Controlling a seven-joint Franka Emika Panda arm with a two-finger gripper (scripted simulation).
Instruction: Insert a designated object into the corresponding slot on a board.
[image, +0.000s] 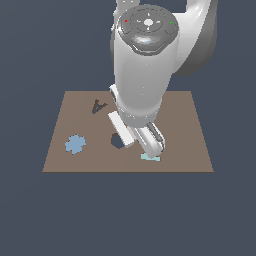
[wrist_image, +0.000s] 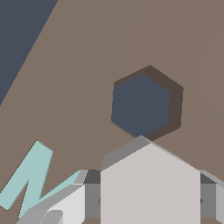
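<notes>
My end effector (wrist_image: 150, 199) carries the hexagonal block (wrist_image: 150, 186) to the edge of its slot (wrist_image: 141, 105).

Exterior view: my arm hangs over the board (image: 190, 130), one dark hexagonal slot (image: 117, 141) beside it, one A-shaped cut-out (image: 98, 106), one blue flower shape (image: 75, 144), one teal letter (image: 150, 158) peeping out. Wrist view: clenched on the single grey block, fingers (wrist_image: 209, 197) at its flanks, just short of the hole; I judge its corners should be squared to the slot's before lowering.
</notes>
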